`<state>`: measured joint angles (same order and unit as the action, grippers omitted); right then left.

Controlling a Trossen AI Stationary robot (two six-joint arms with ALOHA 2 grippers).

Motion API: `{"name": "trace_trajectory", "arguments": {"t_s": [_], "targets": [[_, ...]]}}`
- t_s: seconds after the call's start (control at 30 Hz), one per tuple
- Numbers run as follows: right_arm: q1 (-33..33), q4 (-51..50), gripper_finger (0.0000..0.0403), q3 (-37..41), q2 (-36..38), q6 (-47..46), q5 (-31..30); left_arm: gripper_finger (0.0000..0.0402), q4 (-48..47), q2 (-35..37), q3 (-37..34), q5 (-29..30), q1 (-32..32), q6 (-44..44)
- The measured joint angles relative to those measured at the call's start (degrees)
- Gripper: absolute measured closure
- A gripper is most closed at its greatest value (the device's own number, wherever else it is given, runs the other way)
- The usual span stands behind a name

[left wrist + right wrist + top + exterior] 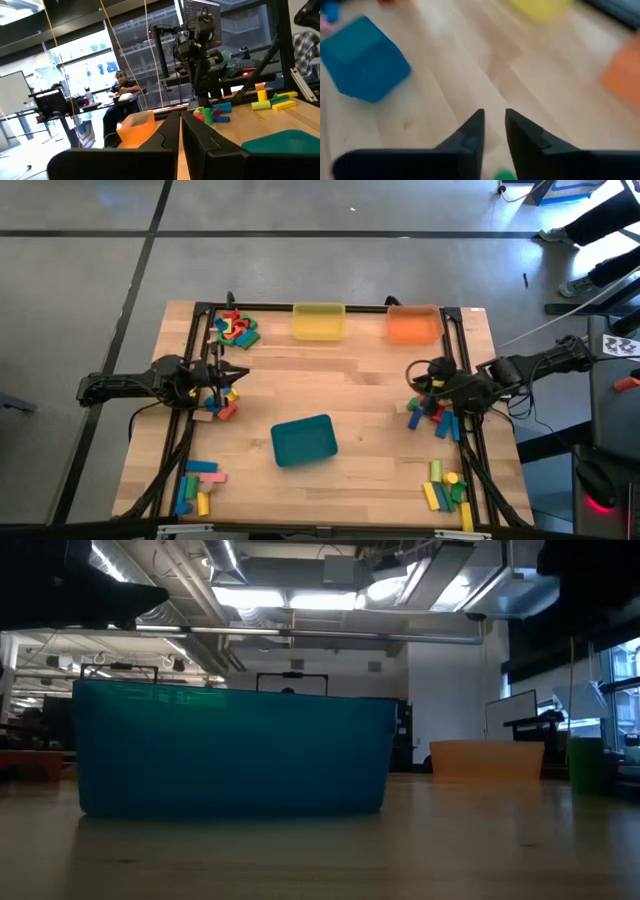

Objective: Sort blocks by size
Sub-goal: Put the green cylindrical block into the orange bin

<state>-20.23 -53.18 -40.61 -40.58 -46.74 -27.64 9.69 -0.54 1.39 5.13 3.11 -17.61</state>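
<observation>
Blocks: five loose heaps seen on table (340, 380) – far-left corner (233, 328), left edge mid (222, 402), near-left corner (196, 485), right edge mid (432, 416), near-right corner (448, 490); mixed colours, bars & short cyls
Green block: a bit (504, 175) seen on the wood just beside R fingertips, not gripped
R gripper (418, 379): held over right-edge heap, pointed toward table centre; fingers (472, 131) a narrow gap apart, nothing seen between them
L gripper (238, 374): parked at left edge by mid heap; fingers (170, 131) pressed together, nothing held
Teal tray (303, 440): near-centre, well apart from all heaps
Yellow tray (319, 320): far edge, centre
Orange tray (413, 324): far edge, right of yellow
Person (121, 89): seated at a desk beyond table
</observation>
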Motion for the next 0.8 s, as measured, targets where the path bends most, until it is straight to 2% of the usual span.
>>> {"name": "trace_trajectory", "arguments": {"t_s": [0.23, 0.4, 0.57, 0.8], "targets": [[0.04, -8.83, 0.017, -0.23, -8.03, -13.02, 7.87, 0.0396, -0.01, 0.0, 0.0, 0.02, 0.0, -1.37], [0.49, -7.56, 0.0097, -0.23, -14.57, -13.08, 7.26, 0.0396, -0.07, 0.0, 0.0, 0.0, 0.01, -2.07], [4.24, -7.59, 0.0078, -0.23, -20.76, -14.17, 11.8, 0.0396, -0.22, 0.0, 0.02, 0.01, 0.0, -1.8], [9.72, -7.93, 0.01, -0.23, -25.9, -14.38, 16.88, 0.0396, -0.33, 0.01, 0.02, 0.01, 0.0, -0.83]]}}
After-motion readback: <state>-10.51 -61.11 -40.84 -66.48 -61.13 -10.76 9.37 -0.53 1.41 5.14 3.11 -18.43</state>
